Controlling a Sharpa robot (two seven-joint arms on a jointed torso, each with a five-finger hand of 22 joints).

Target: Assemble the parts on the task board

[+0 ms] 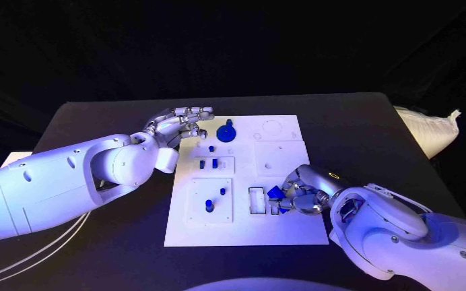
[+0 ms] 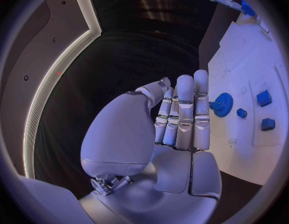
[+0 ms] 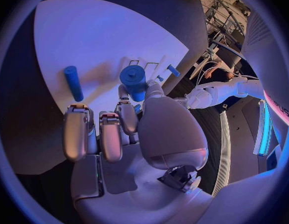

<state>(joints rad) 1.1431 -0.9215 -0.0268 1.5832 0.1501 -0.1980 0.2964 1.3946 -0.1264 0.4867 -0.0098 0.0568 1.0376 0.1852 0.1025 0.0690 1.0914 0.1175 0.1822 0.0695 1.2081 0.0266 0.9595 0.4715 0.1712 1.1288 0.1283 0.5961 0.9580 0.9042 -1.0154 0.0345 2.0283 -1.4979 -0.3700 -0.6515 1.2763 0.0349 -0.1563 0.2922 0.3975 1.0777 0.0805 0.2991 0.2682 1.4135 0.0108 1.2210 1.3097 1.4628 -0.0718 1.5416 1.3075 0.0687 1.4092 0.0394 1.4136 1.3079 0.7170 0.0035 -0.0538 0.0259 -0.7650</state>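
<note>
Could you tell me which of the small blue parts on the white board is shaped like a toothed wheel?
It is the blue gear at the far left of the white task board, just beside the left hand. The other blue parts are small blocks and pegs.

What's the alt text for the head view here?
The robot's right hand holds a small blue part over the near right area of the white task board. The left hand is held above the board's far left edge, beside a blue gear; other small blue parts stand in the board.

Left hand (image 1: 180,122) open with fingers straight and together, right hand (image 1: 295,197) pinching a blue part (image 3: 133,78)
</note>
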